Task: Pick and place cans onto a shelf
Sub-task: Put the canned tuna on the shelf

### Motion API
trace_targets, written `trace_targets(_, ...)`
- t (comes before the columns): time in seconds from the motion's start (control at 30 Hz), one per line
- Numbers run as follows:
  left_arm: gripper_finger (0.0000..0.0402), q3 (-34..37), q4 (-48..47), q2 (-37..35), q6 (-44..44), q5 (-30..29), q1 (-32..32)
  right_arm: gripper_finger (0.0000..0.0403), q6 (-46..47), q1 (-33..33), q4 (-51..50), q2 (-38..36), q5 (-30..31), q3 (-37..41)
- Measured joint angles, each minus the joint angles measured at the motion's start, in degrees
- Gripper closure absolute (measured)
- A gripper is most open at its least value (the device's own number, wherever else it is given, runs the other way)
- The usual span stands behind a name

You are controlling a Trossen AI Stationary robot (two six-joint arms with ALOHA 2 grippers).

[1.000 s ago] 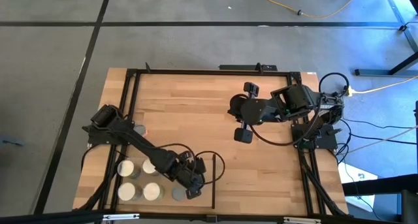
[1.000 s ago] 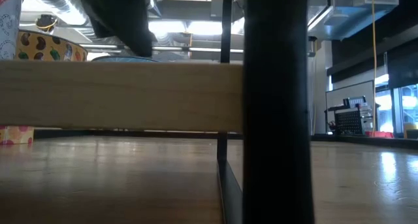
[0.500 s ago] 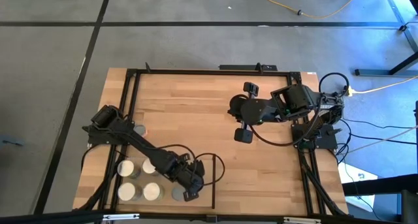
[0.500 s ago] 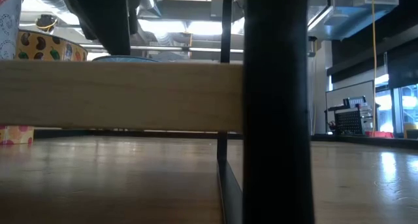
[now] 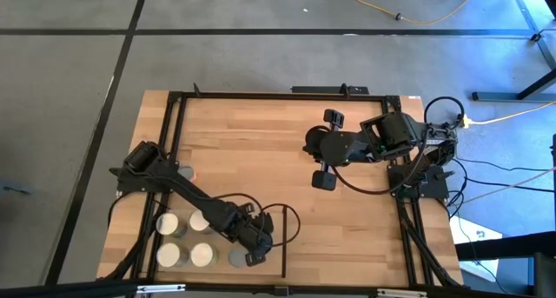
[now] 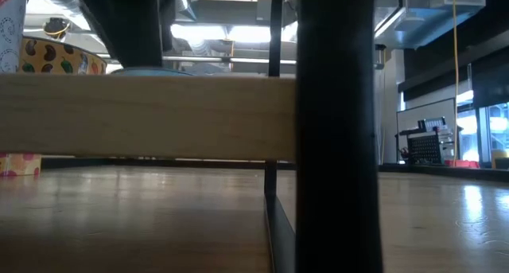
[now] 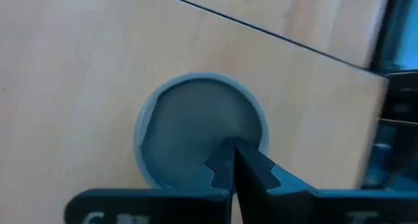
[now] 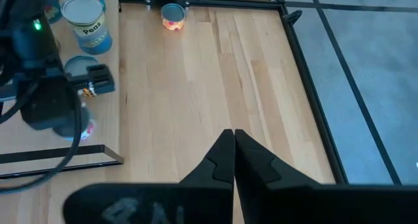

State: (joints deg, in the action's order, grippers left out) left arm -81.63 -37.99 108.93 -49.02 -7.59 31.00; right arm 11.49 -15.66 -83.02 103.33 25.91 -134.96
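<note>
The light-wood shelf [image 5: 271, 265] stands at the table's near left, with a black upright [image 5: 285, 241] along its right edge. Several round-topped cans [image 5: 187, 239] stand on it. One more can [image 5: 184, 172] stands on the table by the left arm's base. My left gripper [image 7: 232, 157] is shut and points down over the grey top of the rightmost can [image 7: 196, 129] on the shelf. My right gripper [image 8: 233, 149] is shut and empty, high above the table's middle right [image 5: 311, 147]. My left gripper's shut fingertips [image 7: 222, 165] stand over the can's flat top [image 7: 225, 136], near its rim, coming from above at a slant. Whether they touch it I cannot tell. The can stands upright on the shelf.
In the right wrist view a "Peas" can [image 8: 88, 18] and a small can [image 8: 173, 15] stand near the table's far edge. The black frame [image 5: 278, 96] runs around the tabletop. Bare wood [image 5: 347, 237] lies right of the shelf. In the low view a black post [image 6: 334, 130] blocks the middle.
My left arm has tipped a little steeper over the rightmost can on the shelf; its fingers have stayed shut. The cans have not moved.
</note>
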Motion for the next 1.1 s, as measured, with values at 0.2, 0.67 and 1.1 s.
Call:
trace_targets(0.2, 0.0402, -0.13, 3.30, 1.18, -0.04, 2.31, 0.39, 0.0398, -0.01, 0.01, 0.04, 0.02, 0.01, -0.02)
trace_targets(0.67, 0.0402, 0.05, 8.43, 1.26, -0.28, 7.25, 1.71, 0.0398, -1.41, 0.02, 0.02, 0.02, 0.00, -0.02)
trace_targets(1.1, 0.0402, -0.16, 10.43, -0.10, 0.11, 4.16, 2.92, 0.0398, -1.49, 0.02, 0.02, 0.02, 0.00, -0.02)
